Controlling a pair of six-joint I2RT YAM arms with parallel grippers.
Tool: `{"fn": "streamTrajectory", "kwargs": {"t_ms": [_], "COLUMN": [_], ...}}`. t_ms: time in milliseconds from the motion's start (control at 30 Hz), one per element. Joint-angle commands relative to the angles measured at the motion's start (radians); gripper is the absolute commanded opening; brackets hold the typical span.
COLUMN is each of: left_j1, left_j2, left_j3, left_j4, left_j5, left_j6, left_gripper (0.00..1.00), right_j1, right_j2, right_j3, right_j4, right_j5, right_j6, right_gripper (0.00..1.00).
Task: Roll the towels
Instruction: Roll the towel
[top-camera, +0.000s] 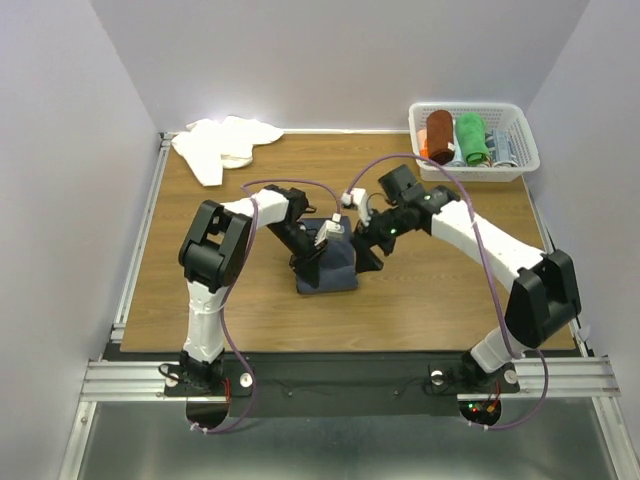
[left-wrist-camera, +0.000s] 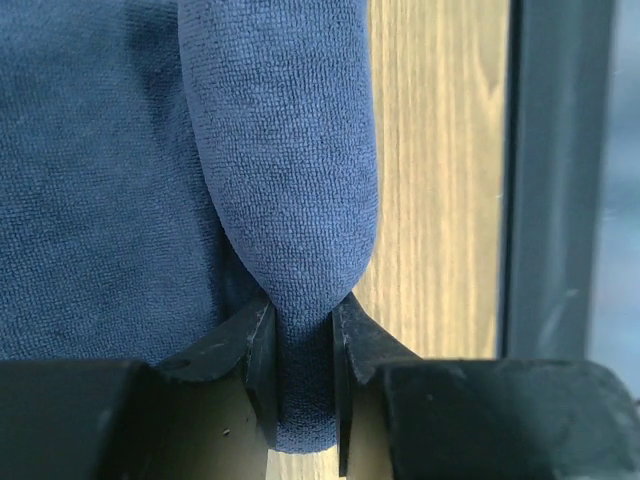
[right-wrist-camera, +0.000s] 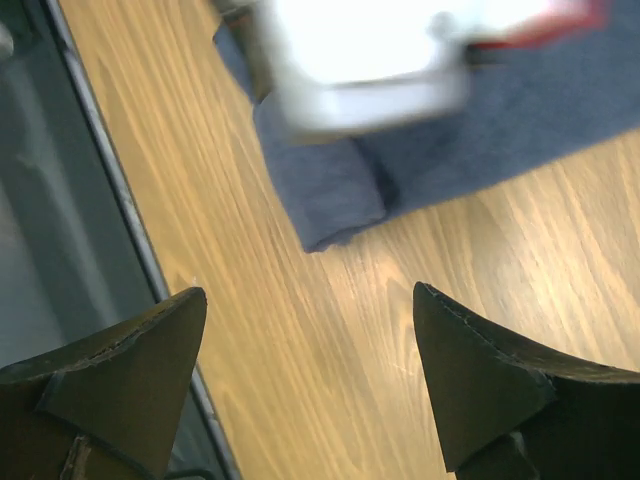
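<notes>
The slate blue-grey towel (top-camera: 328, 268) lies mid-table, partly rolled at its near end. My left gripper (top-camera: 322, 242) is shut on the end of the roll; in the left wrist view the rolled cloth (left-wrist-camera: 290, 200) is pinched between my fingers (left-wrist-camera: 260, 360). My right gripper (top-camera: 370, 240) is open and empty just right of the towel; in its wrist view the roll's end (right-wrist-camera: 330, 195) lies beyond the gripper (right-wrist-camera: 310, 300), above bare wood. The white towel (top-camera: 222, 145) lies crumpled at the far left corner.
A white basket (top-camera: 520, 135) at the far right holds rolled towels, one rust-brown (top-camera: 439, 135), one bright green (top-camera: 471, 137), and others. A metal rail (top-camera: 135, 250) runs along the table's left edge. The table's edge shows in the left wrist view (left-wrist-camera: 545, 180).
</notes>
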Motion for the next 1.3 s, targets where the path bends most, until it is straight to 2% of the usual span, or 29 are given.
{"fn": "streamTrajectory", "kwargs": {"t_ms": [0, 33, 233, 467, 567, 633, 667, 700, 767, 800, 1000, 1067, 1267], "left_j1": [0.024, 0.032, 0.05, 0.065, 0.076, 0.079, 0.082, 0.084, 0.092, 0.096, 0.153, 0.196, 0.311], "left_j2": [0.119, 0.139, 0.194, 0.219, 0.22, 0.211, 0.203, 0.194, 0.157, 0.142, 0.019, -0.021, -0.14], "left_j3": [0.047, 0.073, 0.135, 0.165, 0.175, 0.175, 0.175, 0.172, 0.161, 0.147, 0.149, 0.159, 0.138], "left_j4": [-0.09, -0.107, -0.145, -0.151, -0.15, -0.15, -0.15, -0.15, -0.148, -0.144, -0.194, -0.211, -0.187], "left_j5": [-0.142, -0.14, -0.139, -0.12, -0.113, -0.108, -0.103, -0.1, -0.094, -0.094, -0.113, -0.113, -0.111], "left_j6": [0.102, 0.105, 0.114, 0.115, 0.114, 0.111, 0.111, 0.109, 0.108, 0.103, 0.117, 0.111, 0.112], "left_gripper": [0.18, 0.18, 0.21, 0.24, 0.29, 0.33, 0.34, 0.36, 0.42, 0.43, 0.62, 0.75, 0.85], "right_j1": [0.143, 0.206, 0.376, 0.483, 0.498, 0.498, 0.499, 0.498, 0.498, 0.498, 0.486, 0.476, 0.415], "right_j2": [-0.078, -0.067, -0.014, 0.06, 0.095, 0.111, 0.112, 0.106, 0.086, 0.068, 0.052, 0.051, 0.123], "right_j3": [-0.053, -0.077, -0.201, -0.29, -0.338, -0.365, -0.375, -0.382, -0.408, -0.415, -0.41, -0.395, -0.281], "right_j4": [0.208, 0.231, 0.471, 0.651, 0.702, 0.723, 0.725, 0.726, 0.723, 0.716, 0.599, 0.55, 0.411], "right_j5": [0.222, 0.3, 0.515, 0.605, 0.617, 0.62, 0.615, 0.608, 0.573, 0.559, 0.441, 0.387, 0.217], "right_j6": [-0.053, -0.068, -0.128, -0.206, -0.228, -0.223, -0.223, -0.217, -0.196, -0.189, -0.174, -0.154, -0.065], "right_gripper": [0.88, 0.88, 0.89, 0.89, 0.84, 0.69, 0.58, 0.38, 0.19, 0.01, 0.01, 0.01, 0.01]}}
